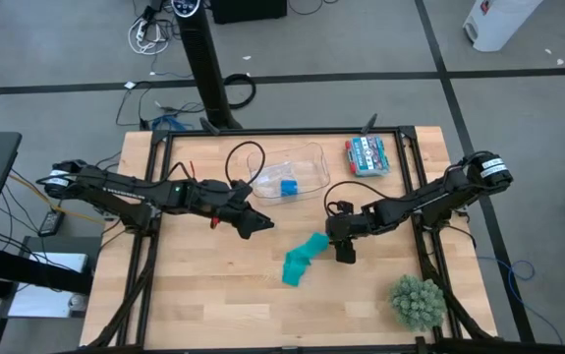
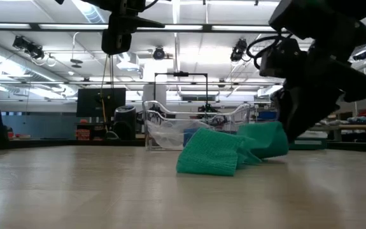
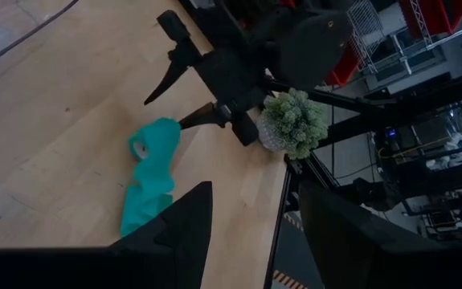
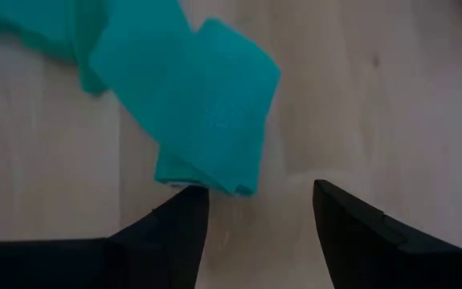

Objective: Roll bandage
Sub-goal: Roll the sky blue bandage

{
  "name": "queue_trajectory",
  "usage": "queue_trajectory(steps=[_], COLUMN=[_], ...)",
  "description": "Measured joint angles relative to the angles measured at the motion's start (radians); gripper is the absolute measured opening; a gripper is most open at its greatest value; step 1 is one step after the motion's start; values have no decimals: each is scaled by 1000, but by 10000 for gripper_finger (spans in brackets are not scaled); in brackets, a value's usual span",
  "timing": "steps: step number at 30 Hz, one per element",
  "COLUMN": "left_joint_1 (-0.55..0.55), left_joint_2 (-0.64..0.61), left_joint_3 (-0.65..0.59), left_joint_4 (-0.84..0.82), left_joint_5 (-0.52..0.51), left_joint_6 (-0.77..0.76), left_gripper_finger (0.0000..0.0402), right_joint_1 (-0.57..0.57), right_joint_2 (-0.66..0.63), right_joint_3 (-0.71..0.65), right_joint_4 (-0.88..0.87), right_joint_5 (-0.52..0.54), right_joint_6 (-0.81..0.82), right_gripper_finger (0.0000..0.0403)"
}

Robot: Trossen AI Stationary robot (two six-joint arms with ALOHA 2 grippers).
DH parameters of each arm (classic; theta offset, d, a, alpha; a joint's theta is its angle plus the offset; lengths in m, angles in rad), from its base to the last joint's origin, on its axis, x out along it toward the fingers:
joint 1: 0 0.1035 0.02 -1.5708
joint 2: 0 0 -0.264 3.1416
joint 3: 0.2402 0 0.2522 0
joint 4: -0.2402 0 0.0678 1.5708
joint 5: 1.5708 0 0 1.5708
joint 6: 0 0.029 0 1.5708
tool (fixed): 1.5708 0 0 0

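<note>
The teal bandage (image 1: 302, 261) lies loosely crumpled on the wooden table. Its partly rolled end (image 3: 152, 140) lies toward the right arm, and the loose ribbon (image 2: 211, 156) is bunched toward the near edge. My right gripper (image 4: 259, 197) stands open just beside the rolled end, slanting down, with one fingertip (image 4: 189, 199) at the roll's edge. My left gripper (image 1: 259, 224) hangs open above the table, left of the bandage and clear of it; the low view shows it high up (image 2: 116, 35). My right gripper has one fingertip (image 3: 186, 122) right at the edge of the bandage's rolled end (image 4: 214, 181). I cannot tell whether it touches. Nothing lies between the two fingers.
A clear plastic container (image 1: 307, 162) holding a blue block (image 1: 288, 187) stands at the far middle, and a red-and-teal packet (image 1: 367, 155) lies to its right. A green spiky ball (image 1: 418, 301) sits at the near right corner. Bare wood lies near and left of the bandage.
</note>
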Motion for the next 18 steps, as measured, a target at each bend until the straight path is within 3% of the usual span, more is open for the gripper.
queue_trajectory(steps=[11, 18], left_joint_1=[0, 0], left_joint_2=[0, 0], left_joint_3=[0, 0], left_joint_4=[2, 1], left_joint_5=[0, -2], left_joint_6=[-1, 3], left_gripper_finger=[192, 192], right_joint_1=[-15, -18], right_joint_2=[27, 28], right_joint_3=[0, 0], right_joint_4=[220, 230], right_joint_5=[-16, -56], right_joint_6=[-123, -150], right_gripper_finger=[198, 132])
